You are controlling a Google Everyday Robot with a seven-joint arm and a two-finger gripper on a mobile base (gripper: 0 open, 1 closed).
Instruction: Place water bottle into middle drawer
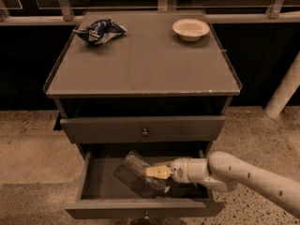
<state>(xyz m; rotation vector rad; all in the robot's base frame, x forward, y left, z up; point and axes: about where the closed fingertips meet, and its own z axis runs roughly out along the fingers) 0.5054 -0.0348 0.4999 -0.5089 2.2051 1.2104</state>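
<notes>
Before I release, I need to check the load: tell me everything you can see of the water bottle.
The water bottle is small, clear, ribbed plastic, slanted inside the open middle drawer, one end back-left, the other front-right. The gripper, reaching in from the right, is shut across its middle. Its shadow falls on the drawer floor; contact there is unclear.
</notes>
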